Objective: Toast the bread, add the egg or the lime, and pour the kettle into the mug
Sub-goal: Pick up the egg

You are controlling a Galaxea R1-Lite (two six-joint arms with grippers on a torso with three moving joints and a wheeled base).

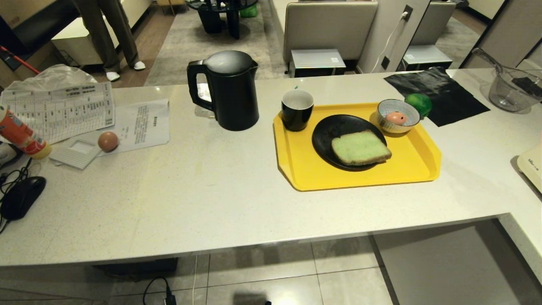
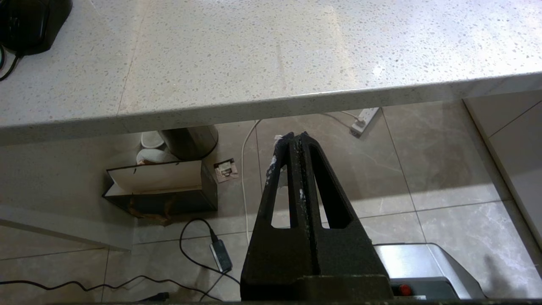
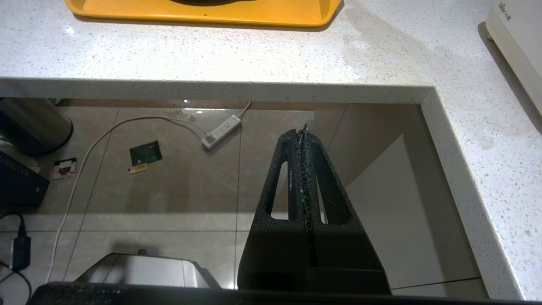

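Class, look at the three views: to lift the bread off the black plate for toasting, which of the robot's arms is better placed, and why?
Probably the right. The bread lies right of centre on the yellow tray, whose near edge shows in the right wrist view. The left end effector faces bare counter. Both end effectors, including the right end effector, hang shut below the counter.

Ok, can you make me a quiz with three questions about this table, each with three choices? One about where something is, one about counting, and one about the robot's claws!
1. Where is the bread?
A. on the black plate
B. in the striped bowl
C. on the papers

2. How many eggs are there?
A. one
B. two
C. four

3. How are the left gripper and right gripper?
A. both wide open
B. both shut, empty
C. one holds the kettle

Answers: 1 A, the slice lies on the plate on the yellow tray. 2 B, one egg in the bowl, one egg by the papers. 3 B, their fingers press together below the table edge.
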